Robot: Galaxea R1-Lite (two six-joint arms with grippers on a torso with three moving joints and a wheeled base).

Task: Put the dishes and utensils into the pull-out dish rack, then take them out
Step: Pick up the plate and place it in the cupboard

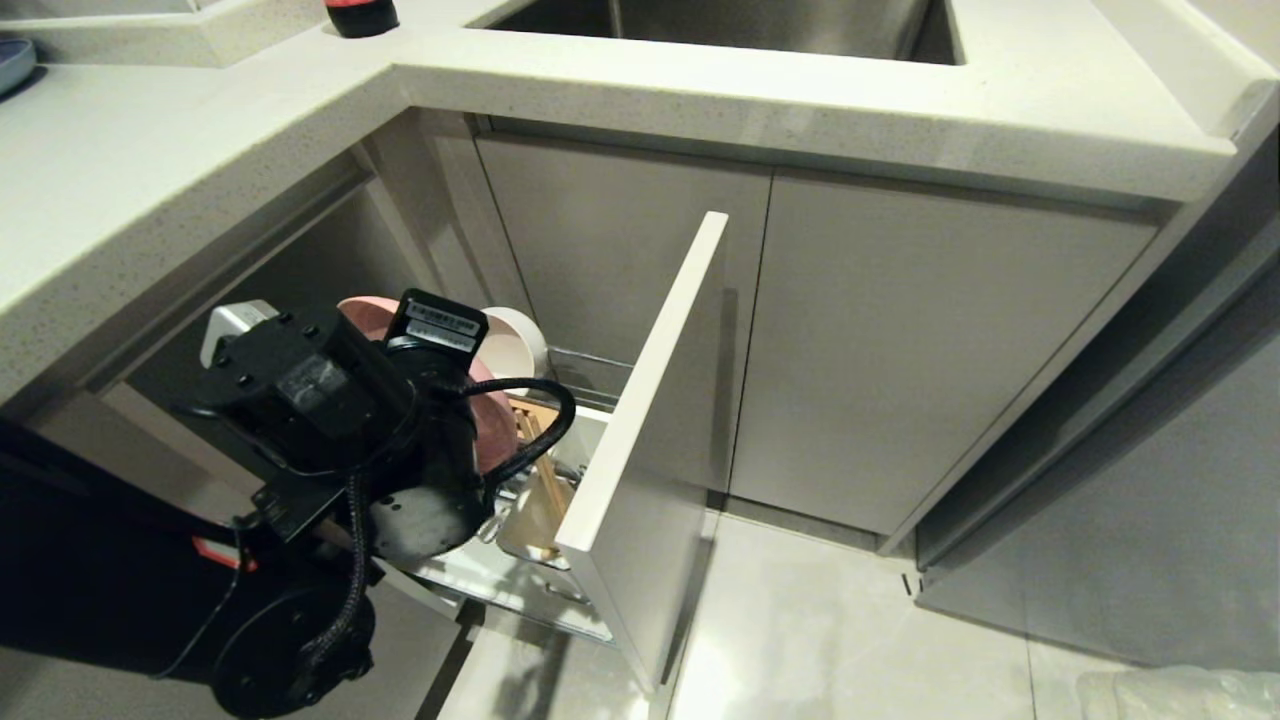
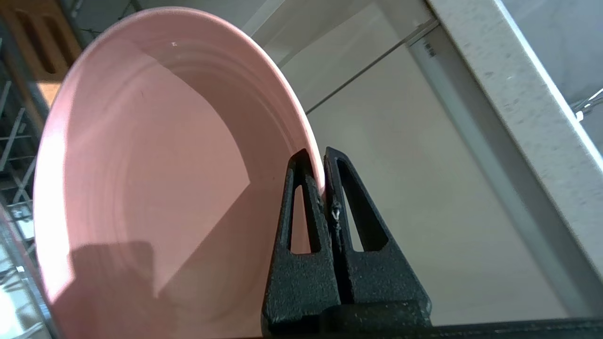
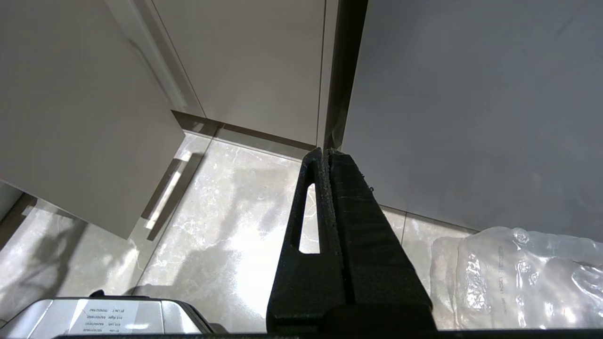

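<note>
From the head view, the pull-out rack (image 1: 560, 500) stands drawn out of the cabinet under the pale tabletop (image 1: 150, 180), its flat front panel (image 1: 650, 440) edge-on to the camera. The left arm reaches down into it, hiding much of the pink plate (image 1: 490, 420), which stands on edge; the white bowl (image 1: 515, 345) sits just behind the plate, and the wooden chopsticks (image 1: 548, 500) stand in the white utensil cup (image 1: 530, 520) near the front panel. The spoon cannot be made out. In the left wrist view, the left tool (image 2: 324, 157) is clenched on the rim of the plate (image 2: 155, 188) — one finger on each face. In the right wrist view, the right tool (image 3: 325, 153) is closed on nothing, hanging above the floor (image 3: 226, 226) beside a clear plastic bag (image 3: 523, 278).
</note>
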